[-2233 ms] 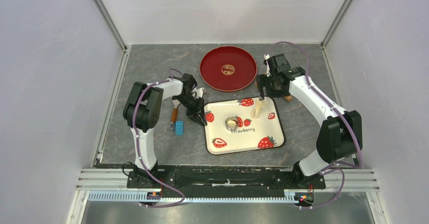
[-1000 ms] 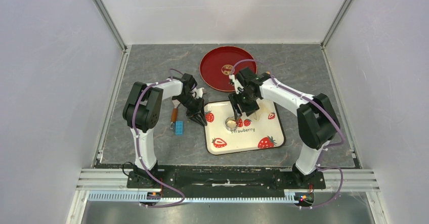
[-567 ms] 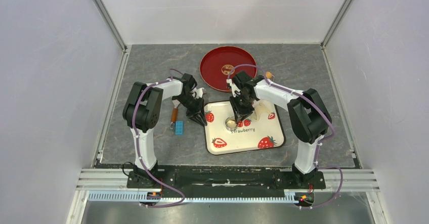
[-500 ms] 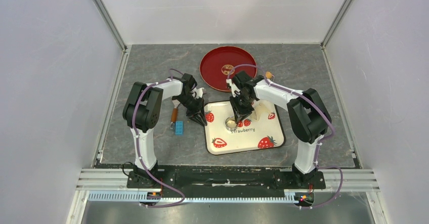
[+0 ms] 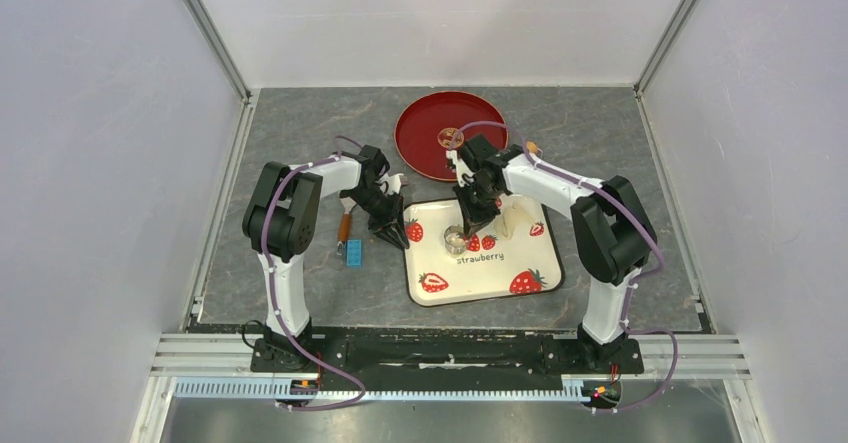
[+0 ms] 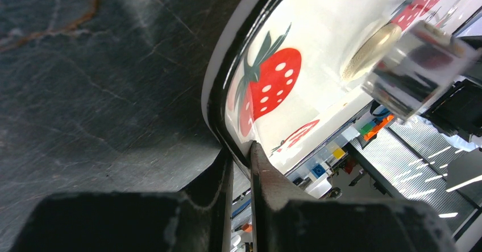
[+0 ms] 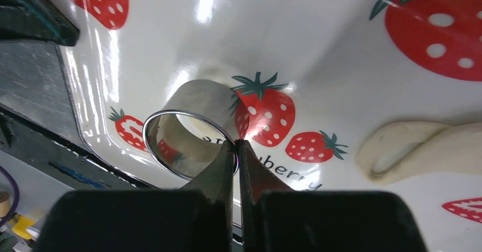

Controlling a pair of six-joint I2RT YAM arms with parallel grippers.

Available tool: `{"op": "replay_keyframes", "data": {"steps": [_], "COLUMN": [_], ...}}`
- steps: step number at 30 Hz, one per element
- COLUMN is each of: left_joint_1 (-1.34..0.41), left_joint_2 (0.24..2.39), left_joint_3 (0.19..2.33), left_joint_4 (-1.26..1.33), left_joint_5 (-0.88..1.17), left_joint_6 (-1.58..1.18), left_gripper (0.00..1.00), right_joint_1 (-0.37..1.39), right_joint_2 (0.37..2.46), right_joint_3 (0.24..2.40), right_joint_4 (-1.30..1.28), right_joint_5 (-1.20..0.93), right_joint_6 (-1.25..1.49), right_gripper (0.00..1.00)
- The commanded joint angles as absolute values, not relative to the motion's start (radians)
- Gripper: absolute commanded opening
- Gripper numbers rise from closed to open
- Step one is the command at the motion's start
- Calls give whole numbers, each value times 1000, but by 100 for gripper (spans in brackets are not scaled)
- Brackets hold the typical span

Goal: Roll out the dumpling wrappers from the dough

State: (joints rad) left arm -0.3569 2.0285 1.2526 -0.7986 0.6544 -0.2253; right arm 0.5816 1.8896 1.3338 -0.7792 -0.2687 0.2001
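On the strawberry tray (image 5: 480, 293), a ragged pale dough scrap (image 7: 420, 149) lies at the right (image 5: 510, 221). The small metal ring cutter (image 7: 187, 101) is near the tray's middle (image 5: 456, 236), and my right gripper (image 7: 236, 144) is shut on its wall, one finger inside and one outside. A small pale round dumpling wrapper (image 6: 372, 50) lies on the tray beside the blurred ring. At the tray's left rim (image 6: 227, 127), my left gripper (image 6: 241, 147) is shut on the edge, as the top view also shows (image 5: 392, 231).
A red plate (image 5: 450, 135) with a gold emblem sits behind the tray. Left of the tray lie a blue block (image 5: 354, 252) and an orange-handled tool (image 5: 344, 228). A tan wooden end (image 5: 531, 147) peeks out behind the right arm. Walls enclose the table.
My right arm swung from the tray's back right to the ring cutter and its jaws closed on the ring's wall. The ring has shifted slightly back. The left arm has not moved.
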Motion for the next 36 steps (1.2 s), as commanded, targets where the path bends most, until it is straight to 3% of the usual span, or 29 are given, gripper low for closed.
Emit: {"op": "replay_keyframes", "data": {"steps": [1,10,22,31,32,36], "left_joint_1": [-370,-369,-369,-369,-369,-369], "left_joint_2": [2027,2019,1994,1901,1889,1830], "left_joint_3": [1231,1229,1226,1219,1223,1241], "left_joint_4": [-807,-807,-791,-722,-719,-709], "left_joint_5": [523,513,507,513,506,463], "left_joint_6": [-138,-137,-127,-123,-123,-123], "left_gripper": [18,18,20,24,25,37], "right_joint_1": [539,288,-121,-189,-189,-189], "right_joint_2": [1798,1653,1540,1586,1589,1601], "right_joint_3": [1432,1386,1098,1012,1002,982], "right_joint_4": [-799,-823,-786,-714,-706,-684], "right_joint_5": [-264,-181,-56,-31,-30,-25], "right_joint_6": [220,205,132,112,112,111], "right_gripper": [0,0,0,0,2,26]}}
